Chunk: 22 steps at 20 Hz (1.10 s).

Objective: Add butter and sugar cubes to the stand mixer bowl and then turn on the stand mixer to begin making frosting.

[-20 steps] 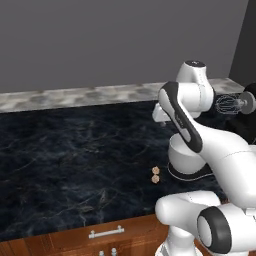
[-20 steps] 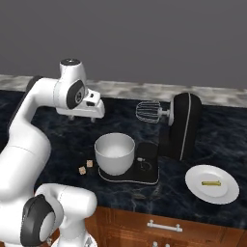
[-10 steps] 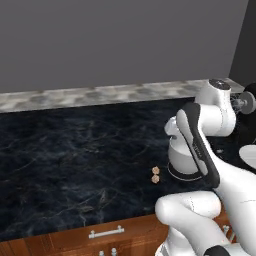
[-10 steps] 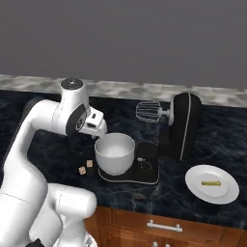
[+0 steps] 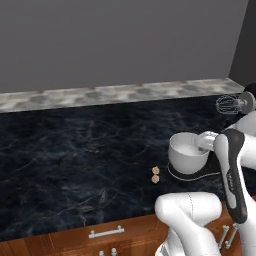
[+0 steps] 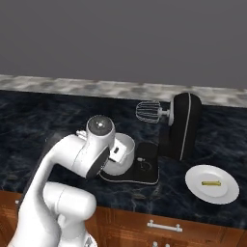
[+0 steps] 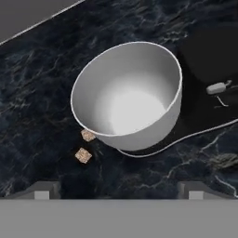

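The pale metal stand mixer bowl (image 7: 128, 93) sits empty on the black stand mixer's flat base (image 7: 207, 69). The stand mixer (image 6: 185, 125) has its head tilted back, with the wire whisk (image 6: 148, 111) raised. Two brown sugar cubes (image 7: 85, 145) lie on the counter, close against the bowl's side. A yellow stick of butter (image 6: 210, 183) rests on a white plate (image 6: 226, 190) to the right of the mixer. My gripper (image 7: 118, 191) hovers just above the bowl's near side, open, its fingertips (image 7: 42, 189) wide apart with nothing between them.
The dark marble counter (image 5: 75, 150) stretches wide to the left of the sugar cubes (image 5: 155, 174). A grey stone backsplash ledge (image 5: 100, 95) runs along the wall. Wooden drawers with metal handles (image 5: 106, 232) sit below the counter edge.
The arm has swung down from high at the back left of the mixer to just over the bowl. The jaws stayed open. Bowl, cubes and butter have not moved.
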Available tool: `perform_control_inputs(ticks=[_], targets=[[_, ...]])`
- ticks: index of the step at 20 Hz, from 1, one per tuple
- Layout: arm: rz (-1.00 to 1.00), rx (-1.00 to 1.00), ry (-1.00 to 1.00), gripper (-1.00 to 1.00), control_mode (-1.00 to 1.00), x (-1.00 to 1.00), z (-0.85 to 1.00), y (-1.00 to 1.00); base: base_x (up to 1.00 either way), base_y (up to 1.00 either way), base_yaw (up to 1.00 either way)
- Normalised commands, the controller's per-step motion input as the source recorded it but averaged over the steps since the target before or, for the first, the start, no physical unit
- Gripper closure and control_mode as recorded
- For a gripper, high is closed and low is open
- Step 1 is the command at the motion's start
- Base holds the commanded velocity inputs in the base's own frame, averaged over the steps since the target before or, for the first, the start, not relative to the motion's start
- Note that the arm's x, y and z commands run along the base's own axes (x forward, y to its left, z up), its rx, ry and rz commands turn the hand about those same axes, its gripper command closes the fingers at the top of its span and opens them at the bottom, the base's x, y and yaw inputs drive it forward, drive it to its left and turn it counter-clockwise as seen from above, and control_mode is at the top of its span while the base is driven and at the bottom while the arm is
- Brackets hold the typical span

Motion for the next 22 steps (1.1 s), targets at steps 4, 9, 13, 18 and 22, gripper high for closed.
perform_control_inputs(ticks=[4, 9, 13, 18, 22], targets=[[-0.22, 0.20, 0.01, -1.00, -1.00, 0.00, -0.25, -1.00, 0.00, 0.00, 0.00], [-0.19, 0.17, 0.03, -1.00, -1.00, 0.00, -0.34, -1.00, 0.00, 0.00, 0.00], [-0.16, 0.18, 0.01, -1.00, -1.00, 0.00, -0.40, -1.00, 0.00, 0.00, 0.00], [-0.15, 0.20, 0.02, -1.00, -1.00, 0.03, -0.51, -1.00, 0.00, 0.00, 0.00], [-0.16, 0.18, 0.00, -1.00, -1.00, 0.00, -0.32, -0.99, 0.00, 0.00, 0.00]])
